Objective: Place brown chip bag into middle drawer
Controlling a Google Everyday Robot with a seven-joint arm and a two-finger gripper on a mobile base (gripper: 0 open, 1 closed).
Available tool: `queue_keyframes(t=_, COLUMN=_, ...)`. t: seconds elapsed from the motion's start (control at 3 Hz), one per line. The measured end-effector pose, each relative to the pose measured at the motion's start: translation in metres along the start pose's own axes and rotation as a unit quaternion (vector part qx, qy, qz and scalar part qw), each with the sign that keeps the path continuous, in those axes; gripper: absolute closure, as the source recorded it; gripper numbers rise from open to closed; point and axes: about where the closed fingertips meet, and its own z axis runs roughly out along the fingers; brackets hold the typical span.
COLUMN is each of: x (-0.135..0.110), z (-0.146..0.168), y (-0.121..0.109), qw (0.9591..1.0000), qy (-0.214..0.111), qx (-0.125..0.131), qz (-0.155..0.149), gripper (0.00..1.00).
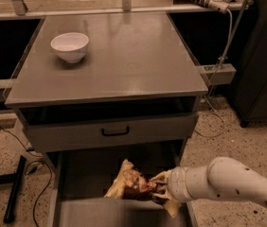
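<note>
We see the tool low at the right side of the open middle drawer, clamped on the right end of the brown chip bag. The bag lies within the drawer's opening, back from its front wall; we cannot tell whether it touches the floor. A white bowl stands on the counter.

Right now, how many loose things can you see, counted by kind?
Bowls: 1, the white bowl on the cabinet top.
Chip bags: 1, the chip bag, gripped by the gripper over the open drawer.
Total: 2.
</note>
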Motion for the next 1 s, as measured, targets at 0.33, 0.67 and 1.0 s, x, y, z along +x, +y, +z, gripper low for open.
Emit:
queue_keyframes(t=0.33, x=0.027, z=0.036, y=0.002, qw=0.9998, qy=-0.016, qx=-0.003, qz=-0.011, gripper=1.0)
queue_keyframes(t=0.67, x=0.026, z=0.036, y=0.002, qw=0.9998, qy=-0.016, qx=-0.003, qz=-0.011, gripper=1.0)
queue_keyframes(t=1.0, x=0.029, z=0.052, y=0.005, qw=0.9997, qy=-0.019, qx=-0.014, qz=-0.007, gripper=1.0)
